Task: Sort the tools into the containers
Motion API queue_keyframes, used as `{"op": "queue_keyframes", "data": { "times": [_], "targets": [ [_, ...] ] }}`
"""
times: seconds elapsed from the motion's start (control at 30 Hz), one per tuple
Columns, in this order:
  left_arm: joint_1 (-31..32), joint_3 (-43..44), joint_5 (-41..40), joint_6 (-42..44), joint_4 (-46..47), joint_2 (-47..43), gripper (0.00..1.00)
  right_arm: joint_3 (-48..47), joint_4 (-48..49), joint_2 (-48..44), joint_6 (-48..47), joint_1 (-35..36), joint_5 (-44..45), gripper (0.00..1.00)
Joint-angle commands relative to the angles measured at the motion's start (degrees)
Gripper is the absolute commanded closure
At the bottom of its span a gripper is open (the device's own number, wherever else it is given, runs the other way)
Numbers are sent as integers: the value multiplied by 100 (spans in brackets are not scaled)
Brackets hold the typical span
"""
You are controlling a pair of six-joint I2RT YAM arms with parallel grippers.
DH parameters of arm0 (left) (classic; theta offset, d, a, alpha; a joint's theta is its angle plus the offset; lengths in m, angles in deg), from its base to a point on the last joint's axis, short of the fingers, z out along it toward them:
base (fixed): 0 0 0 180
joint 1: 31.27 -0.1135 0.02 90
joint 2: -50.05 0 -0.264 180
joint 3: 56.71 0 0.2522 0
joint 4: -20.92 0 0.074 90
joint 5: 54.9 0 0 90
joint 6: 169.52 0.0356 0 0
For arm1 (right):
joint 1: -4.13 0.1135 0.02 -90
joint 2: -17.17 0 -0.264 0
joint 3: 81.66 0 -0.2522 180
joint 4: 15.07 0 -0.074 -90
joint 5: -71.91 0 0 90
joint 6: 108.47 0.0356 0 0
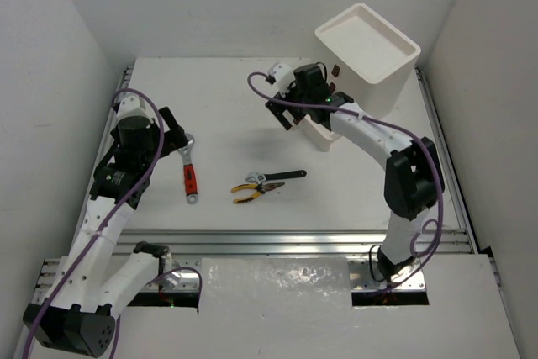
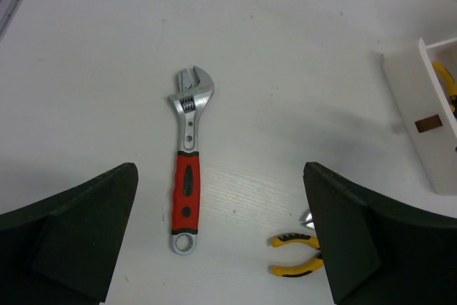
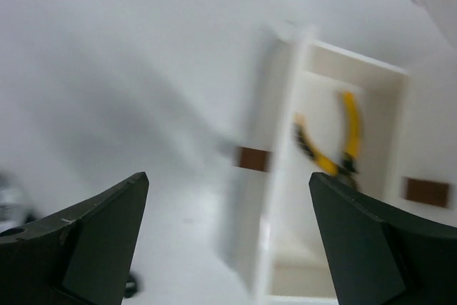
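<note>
Near the desk's left edge, the left end effector (image 1: 174,134) hangs spread and empty above the red-handled wrench (image 2: 187,185), which lies flat with its head toward the far edge. It should drop straight down, straddle the rubber grip and close across its narrow width. Loose pliers (image 1: 246,192) and a black-handled wrench (image 1: 282,176) lie mid-desk. Toward the far right corner, the right end effector (image 1: 284,113), spread and empty, faces the drawer unit's (image 1: 370,44) open drawer (image 3: 303,276), which holds stowed pliers (image 3: 349,123).

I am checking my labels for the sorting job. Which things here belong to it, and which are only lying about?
Belong to the job: red wrench, black wrench, yellow pliers on the table, second pliers inside the open drawer, white drawer unit.
Only lying about: purple cable, metal rails at the near table edge.
</note>
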Motion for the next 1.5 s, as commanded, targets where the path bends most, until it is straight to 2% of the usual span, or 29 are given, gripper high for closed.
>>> {"op": "queue_keyframes", "data": {
  "times": [0.0,0.1,0.23,0.33,0.6,1.0,1.17,1.3,1.47],
  "targets": [
    [3,17,0,60,244,-18,0,329,-4,-664,682,423,-1315,5],
    [-6,9,-36,51,235,-44,0,918,-356,-814,324,828,-2548,6],
    [-6,26,-123,16,217,-123,0,1666,-558,-780,-257,1434,-2902,7],
    [-6,35,-264,-45,191,-237,0,1685,-848,-604,-529,1602,-3165,10],
    [-6,35,-256,-46,209,-264,0,1360,-1103,98,-802,1804,-2815,17],
    [-6,9,-71,7,244,-264,0,1456,-594,829,-873,1795,-2331,26],
    [-6,0,34,34,261,-237,0,1667,-576,812,-732,1804,-2796,34],
    [-6,-9,70,42,279,-264,0,1764,-874,602,-425,1866,-3192,35],
    [-6,-9,87,51,279,-299,0,1992,-796,188,40,2024,-3535,35]
  ]
}}
